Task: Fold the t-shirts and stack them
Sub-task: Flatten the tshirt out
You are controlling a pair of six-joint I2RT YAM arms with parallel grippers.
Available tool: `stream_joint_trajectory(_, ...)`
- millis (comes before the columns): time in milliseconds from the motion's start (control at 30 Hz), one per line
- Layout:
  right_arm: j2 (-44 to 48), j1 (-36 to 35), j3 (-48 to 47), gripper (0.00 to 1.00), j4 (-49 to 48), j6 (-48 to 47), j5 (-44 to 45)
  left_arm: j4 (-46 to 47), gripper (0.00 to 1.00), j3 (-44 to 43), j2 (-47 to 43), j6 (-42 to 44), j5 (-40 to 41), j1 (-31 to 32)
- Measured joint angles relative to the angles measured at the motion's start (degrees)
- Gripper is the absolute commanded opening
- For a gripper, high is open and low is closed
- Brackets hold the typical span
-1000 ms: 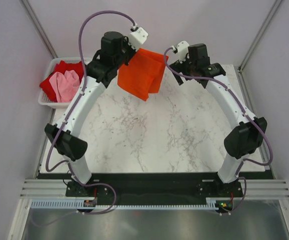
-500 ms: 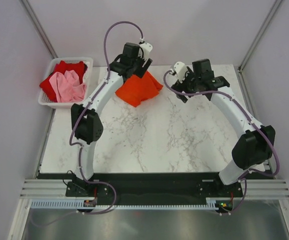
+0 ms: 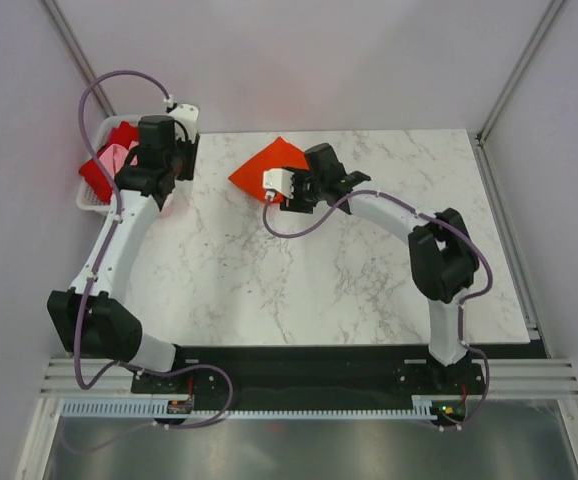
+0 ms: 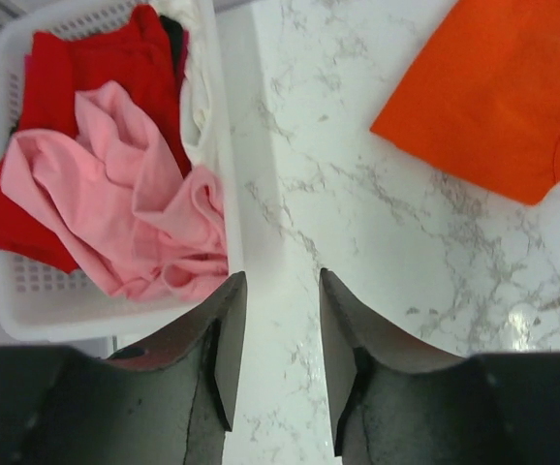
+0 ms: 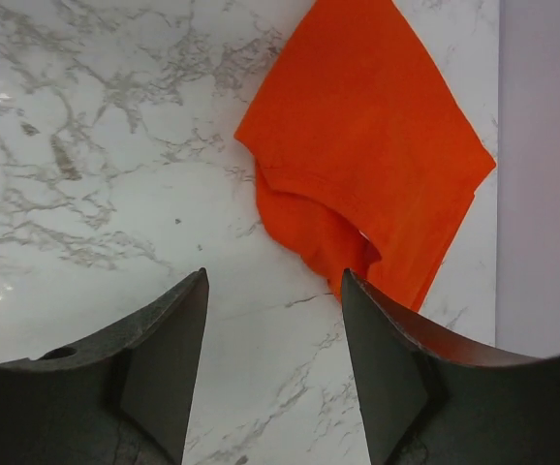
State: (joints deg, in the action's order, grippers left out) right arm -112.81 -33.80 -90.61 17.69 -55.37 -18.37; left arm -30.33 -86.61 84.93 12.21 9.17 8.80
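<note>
Pink shirt [image 4: 115, 194] lies crumpled on the red shirt [image 4: 86, 58] in the basket [image 4: 86, 310]. The left pincer [image 4: 280, 276] hovers by its rim, apart. The orange shirt [image 5: 377, 155] lies on the table's [image 3: 319, 270] far side, with the right pincer [image 5: 274, 276] just beside it, apart.

obstacle: basket wall [image 4: 222, 145] beside left gripper [image 4: 278, 279] | free: marble table [image 3: 349, 285], near half

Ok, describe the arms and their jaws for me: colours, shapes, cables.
Both arms match. The left arm and right arm have white curved links joined by bulky black joints. A mauve cable runs along each, from the base to a small white box by the wrist. The jaws are two dark grey, matte wedges tapering to blunt tips.
</note>
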Motion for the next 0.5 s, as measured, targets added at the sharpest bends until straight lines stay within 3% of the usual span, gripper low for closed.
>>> stream_joint_trajectory(200,-16.02,0.72,-16.09,0.62,-4.98,0.11,3.76,-2.47,0.48,10.82,-5.01,-0.28,-3.48,-0.37)
stream_joint_trajectory(500,-25.62,1.44,-27.91,0.62,-5.79,0.26,8.48,-3.34,0.50,14.25,-8.28,-0.44,-5.18,-0.37)
